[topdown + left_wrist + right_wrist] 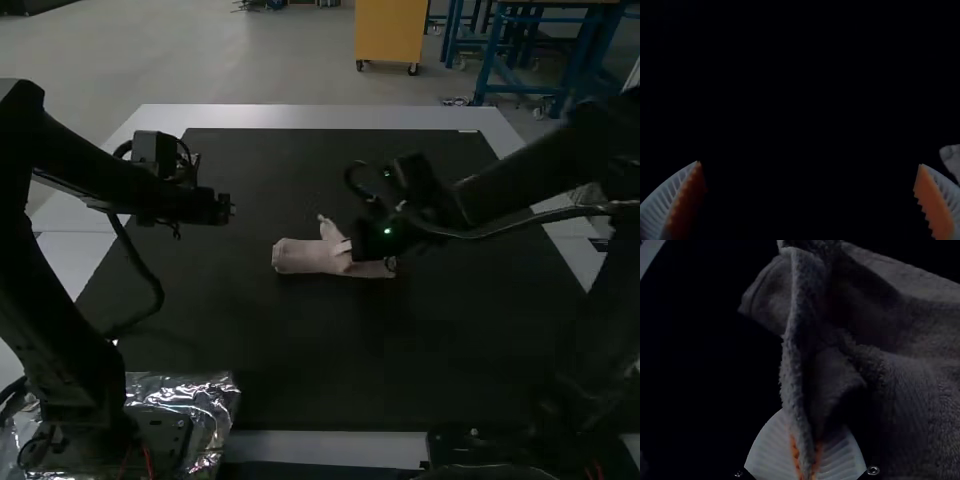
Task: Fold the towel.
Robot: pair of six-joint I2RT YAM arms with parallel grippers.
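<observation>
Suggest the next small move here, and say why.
Probably raise the right end effector slightly to open the towel out: its pads pinch an edge, while the rest lies bunched on the mat. The left end effector is open and empty.

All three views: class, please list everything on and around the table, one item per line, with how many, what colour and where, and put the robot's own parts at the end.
Towel: one, pale pinkish, bunched near the middle of the mat, one edge pinched by the right gripper
Mat: one, black, spread over the table
Table: one, light grey, under the mat
Crumpled sheet: one, shiny silver, around the left arm's base
Cables: several, dark, along both arms
Arms: two, black, left and right, at either side of the table
Left gripper: one, white ribbed with orange pads, open, away from the towel
Right gripper: one, white ribbed with orange pads, shut on the towel's edge
</observation>
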